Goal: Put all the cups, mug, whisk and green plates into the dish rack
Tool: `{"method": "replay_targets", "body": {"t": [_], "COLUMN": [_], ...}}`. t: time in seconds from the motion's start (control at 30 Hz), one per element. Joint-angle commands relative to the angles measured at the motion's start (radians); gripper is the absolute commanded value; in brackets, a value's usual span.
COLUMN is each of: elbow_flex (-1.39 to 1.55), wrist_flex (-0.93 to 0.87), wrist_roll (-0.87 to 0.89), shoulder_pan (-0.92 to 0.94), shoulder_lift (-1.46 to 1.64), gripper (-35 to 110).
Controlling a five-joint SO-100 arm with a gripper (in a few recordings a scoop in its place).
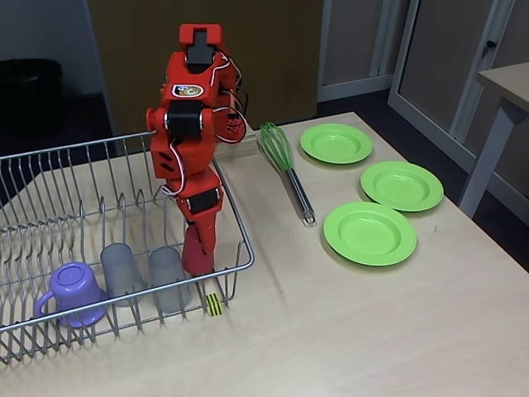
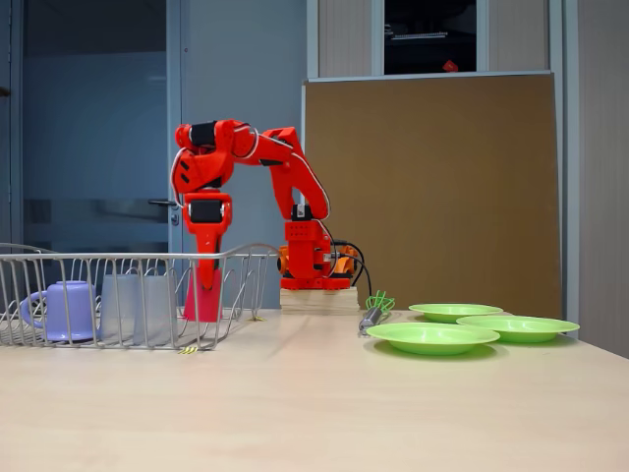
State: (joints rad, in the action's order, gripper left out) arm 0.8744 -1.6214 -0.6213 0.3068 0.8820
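My red gripper [image 1: 202,242] reaches straight down into the dish rack [image 1: 66,149] at its front right corner, shut on the short red cup [image 1: 196,258]. The cup is low inside the rack; whether it touches the bottom wires I cannot tell. In a fixed view from the side the gripper [image 2: 203,283] stands over the red cup [image 2: 201,303] behind the rack's wires [image 2: 98,258]. Two grey cups [image 1: 120,269] [image 1: 168,277] and the purple mug [image 1: 73,291] sit in the rack's front row. The green whisk [image 1: 285,169] and three green plates [image 1: 335,142] [image 1: 401,185] [image 1: 369,232] lie on the table to the right.
The arm's base stands on a wooden block [image 2: 316,298] behind the rack's back right corner. A yellow-black tag [image 1: 214,304] lies on the table at the rack's front. Another table's leg [image 1: 488,157] stands beyond the right edge. Bare tabletop [image 1: 347,331] stretches in front.
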Motion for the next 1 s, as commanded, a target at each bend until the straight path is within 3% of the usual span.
{"method": "replay_targets", "body": {"t": [0.0, 0.53, 0.97], "elbow_flex": [-0.066, -0.189, -0.189], "wrist_flex": [-0.011, -0.078, -0.143], "wrist_roll": [-0.018, -0.025, -0.046], "shoulder_pan": [0.012, 0.034, 0.046], "shoulder_lift": [-0.011, -0.146, -0.023], "gripper": [12, 33, 35]}}
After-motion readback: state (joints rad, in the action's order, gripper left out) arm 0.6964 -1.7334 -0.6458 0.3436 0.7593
